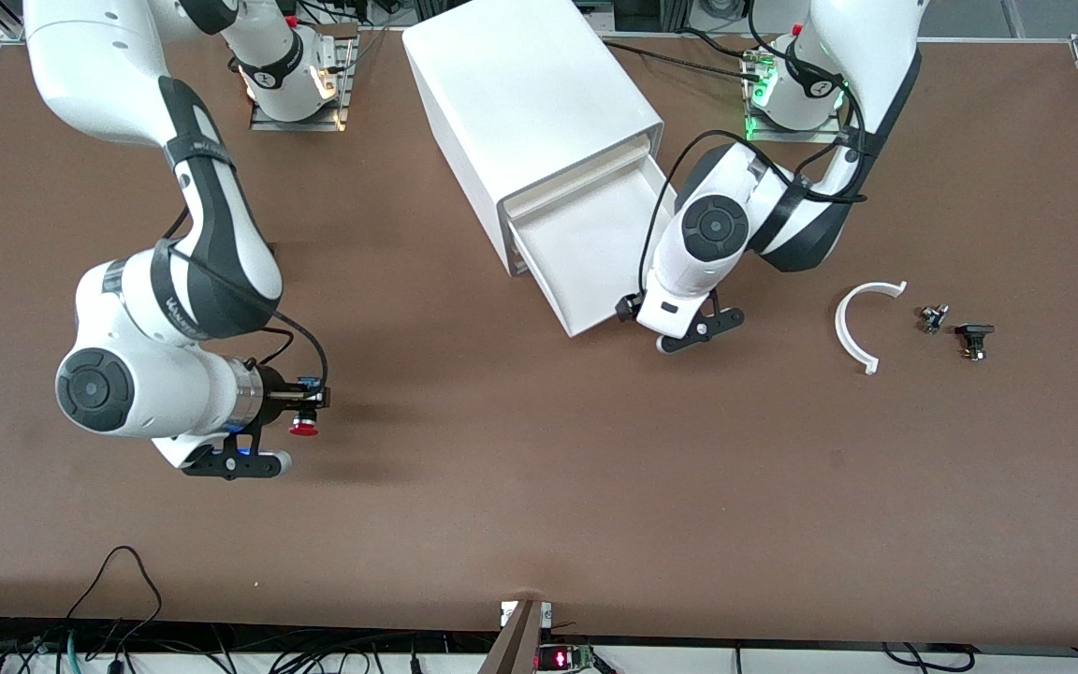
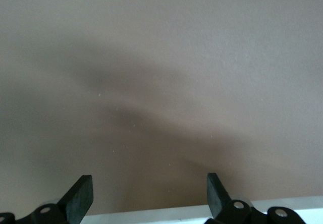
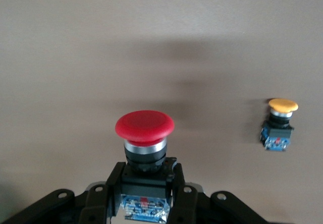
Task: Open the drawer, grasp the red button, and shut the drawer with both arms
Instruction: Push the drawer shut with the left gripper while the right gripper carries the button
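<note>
Drawer [image 1: 595,253] sticks out of the white cabinet [image 1: 530,112], open, nothing visible inside. Button [image 1: 305,417] has a red mushroom cap, silver collar, black body with a blue base; the right tool [image 1: 310,404] is clamped on its body, up over bare table [image 1: 539,487] toward the right arm's end. Left tool [image 1: 637,314] sits at the drawer's front edge, fingers [image 2: 81,196] spread wide, gripping nothing. Right wrist view alone shows an orange-capped button [image 3: 279,124] standing on the table apart from the held one. Left wrist view shows a white edge between the fingers. Front view alone shows a white curved piece [image 1: 857,323] and two small dark parts [image 1: 955,328] toward the left arm's end.
</note>
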Robot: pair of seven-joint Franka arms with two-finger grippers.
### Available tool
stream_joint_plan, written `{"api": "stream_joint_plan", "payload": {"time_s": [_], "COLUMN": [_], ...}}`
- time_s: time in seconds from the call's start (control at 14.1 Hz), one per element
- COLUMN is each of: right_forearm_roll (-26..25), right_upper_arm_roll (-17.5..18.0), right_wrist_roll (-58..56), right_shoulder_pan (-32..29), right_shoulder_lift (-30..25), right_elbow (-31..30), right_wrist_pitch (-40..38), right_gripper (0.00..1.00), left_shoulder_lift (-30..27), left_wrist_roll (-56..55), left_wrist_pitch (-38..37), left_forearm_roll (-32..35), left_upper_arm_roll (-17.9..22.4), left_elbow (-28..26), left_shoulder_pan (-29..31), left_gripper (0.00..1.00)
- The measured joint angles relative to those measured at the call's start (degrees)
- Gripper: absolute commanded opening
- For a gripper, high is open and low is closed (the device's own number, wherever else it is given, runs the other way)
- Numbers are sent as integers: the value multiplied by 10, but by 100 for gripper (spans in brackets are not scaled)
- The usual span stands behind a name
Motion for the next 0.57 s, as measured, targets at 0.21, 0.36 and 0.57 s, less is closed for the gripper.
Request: {"api": "stream_joint_plan", "payload": {"time_s": [0.21,0.36,0.57], "right_forearm_roll": [0,0,0], "right_upper_arm_roll": [-7,-12,-13], "right_wrist_roll": [-39,-53,-62], "right_shoulder_pan": [-19,-26,-31], "right_shoulder_lift": [-1,-3,-7], "right_elbow": [-64,-107,-170], "right_wrist_pitch": [63,103,166], "right_gripper": [0,0,0], "left_shoulder_lift": [0,-1,-1], "left_wrist_roll": [-25,-31,-36], "left_wrist_pitch": [0,0,0], "left_forearm_roll": [0,0,0], "left_upper_arm_roll": [0,-12,-44], "left_elbow": [-5,-9,-21], "left_shoulder_pan": [-21,-29,-30], "left_gripper": [99,99,99]}}
